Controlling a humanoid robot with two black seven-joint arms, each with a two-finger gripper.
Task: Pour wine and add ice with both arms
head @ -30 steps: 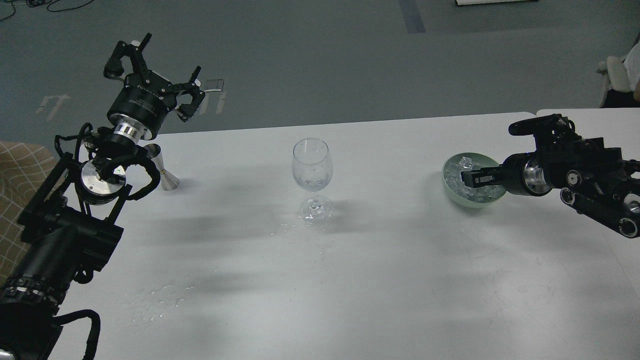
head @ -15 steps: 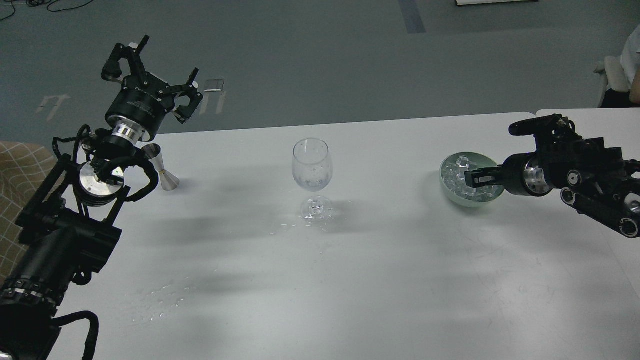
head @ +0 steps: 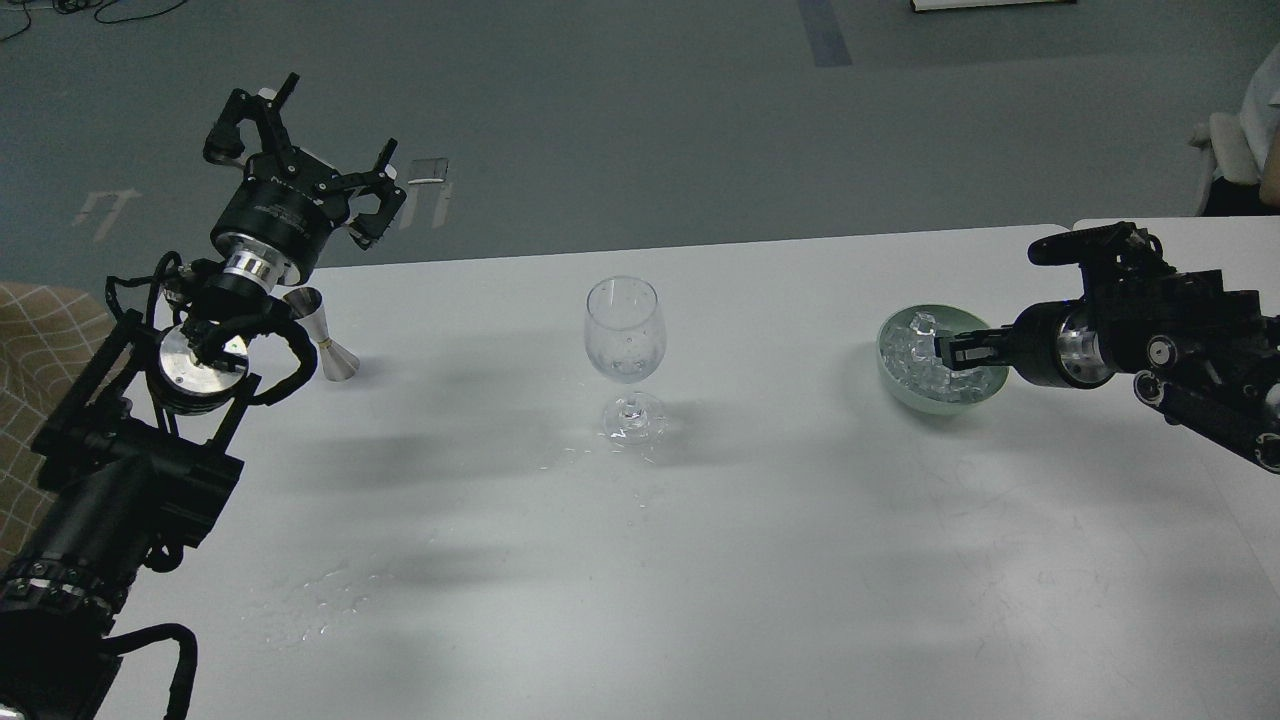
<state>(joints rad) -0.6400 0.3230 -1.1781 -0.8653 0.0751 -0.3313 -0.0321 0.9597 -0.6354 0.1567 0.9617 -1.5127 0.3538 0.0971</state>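
Note:
A clear wine glass (head: 623,340) stands upright mid-table with a little colourless wine (head: 623,369) low in its bowl. A pale green bowl (head: 900,392) at the right holds several clear ice cubes (head: 912,345). My right gripper (head: 945,352) reaches in from the right, its fingertips low in the bowl among the ice; the dark fingers lie close together and I cannot tell whether they hold a cube. My left gripper (head: 305,150) is raised beyond the table's far left edge, its fingers spread open and empty.
A silver jigger (head: 328,345) stands on the table (head: 800,560) beside my left wrist. Water drops lie by the glass foot (head: 590,458) and at the front left (head: 320,600). A second table (head: 1190,232) adjoins at the right, with a seated person (head: 1255,140) beyond it.
My right gripper has drawn back slightly to the right inside the bowl, and the bowl has shifted a little to the left. The left arm has barely moved.

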